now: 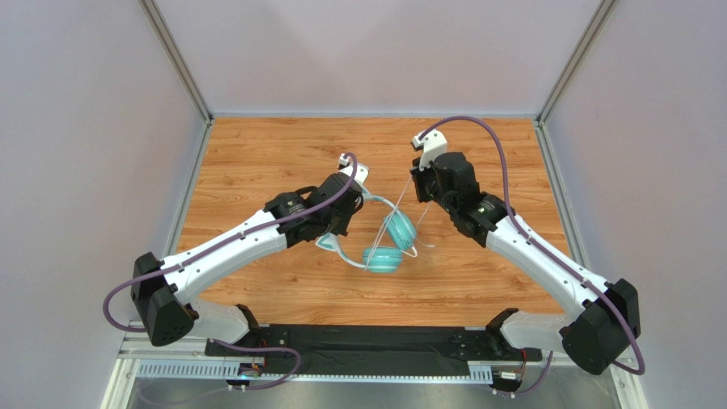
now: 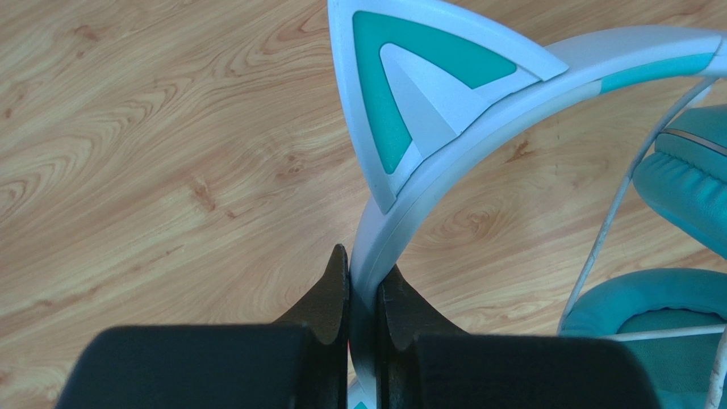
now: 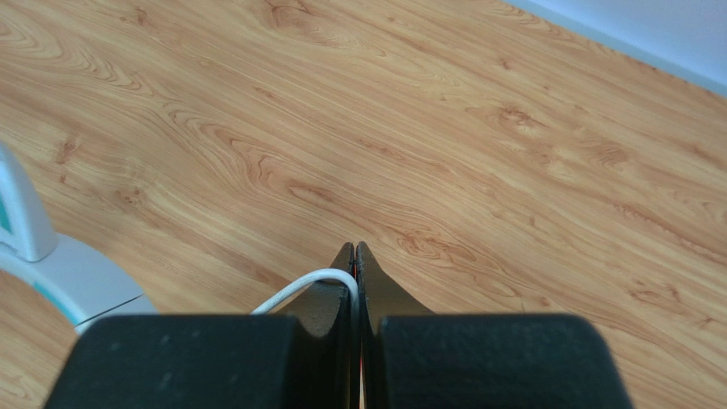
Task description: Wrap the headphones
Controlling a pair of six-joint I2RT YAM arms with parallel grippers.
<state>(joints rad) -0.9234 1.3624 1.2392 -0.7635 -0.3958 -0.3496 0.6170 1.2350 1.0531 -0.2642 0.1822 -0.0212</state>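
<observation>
Wrapping headphones [image 1: 399,230]: anchor and tension
Left end effector [image 2: 363,266] clamps headband [image 2: 392,234]; right end effector [image 3: 354,252] pinches cable [image 3: 299,285]; loop it taut.

Teal cat-eared headphones [image 1: 388,245] lie centrally, ear cups [image 1: 383,259] side by side, thin white cable [image 1: 401,198] stretched taut.

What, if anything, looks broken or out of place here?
Nothing looks broken. The left fingers clamp the pale headband of the headphones, and the right fingers pinch their thin white cable, which crosses the ear cups.
</observation>
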